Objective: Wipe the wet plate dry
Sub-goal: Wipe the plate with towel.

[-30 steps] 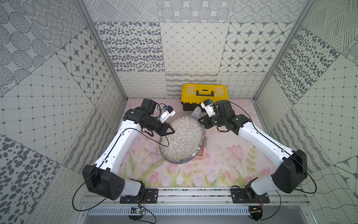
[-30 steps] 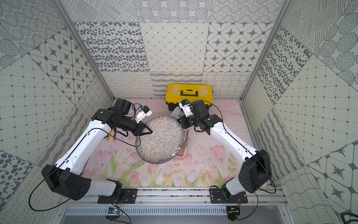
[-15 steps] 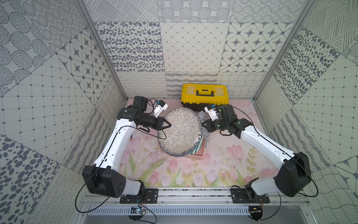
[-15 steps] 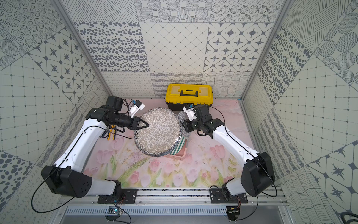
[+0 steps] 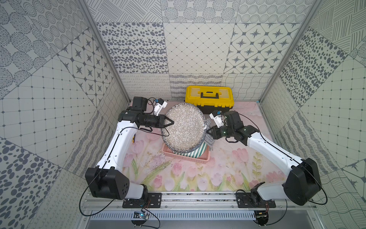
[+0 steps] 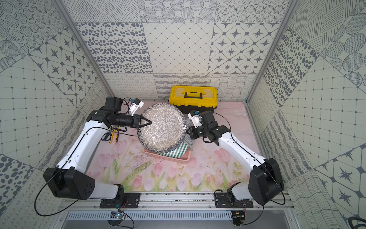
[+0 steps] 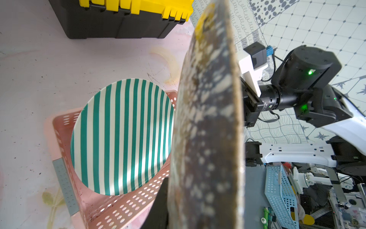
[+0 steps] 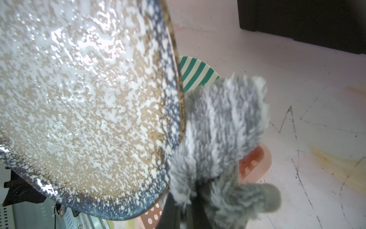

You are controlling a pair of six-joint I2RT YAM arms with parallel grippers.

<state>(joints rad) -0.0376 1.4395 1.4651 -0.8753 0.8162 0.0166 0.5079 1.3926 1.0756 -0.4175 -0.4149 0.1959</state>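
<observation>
**A:** The speckled plate hangs tilted above the pink basket, mid-table. The left gripper is pinching its left rim.

**B:** And the right gripper, jaws pressed together on the grey cloth, has that cloth against the right rim only.

**A:** Look at the face: glistening wet all over! By my reckoning the wiping is barely begun, and nearly the whole plate is left.

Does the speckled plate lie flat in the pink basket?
No, the left gripper holds the speckled plate by its rim, raised over the basket; only the striped plate lies in it.
</observation>
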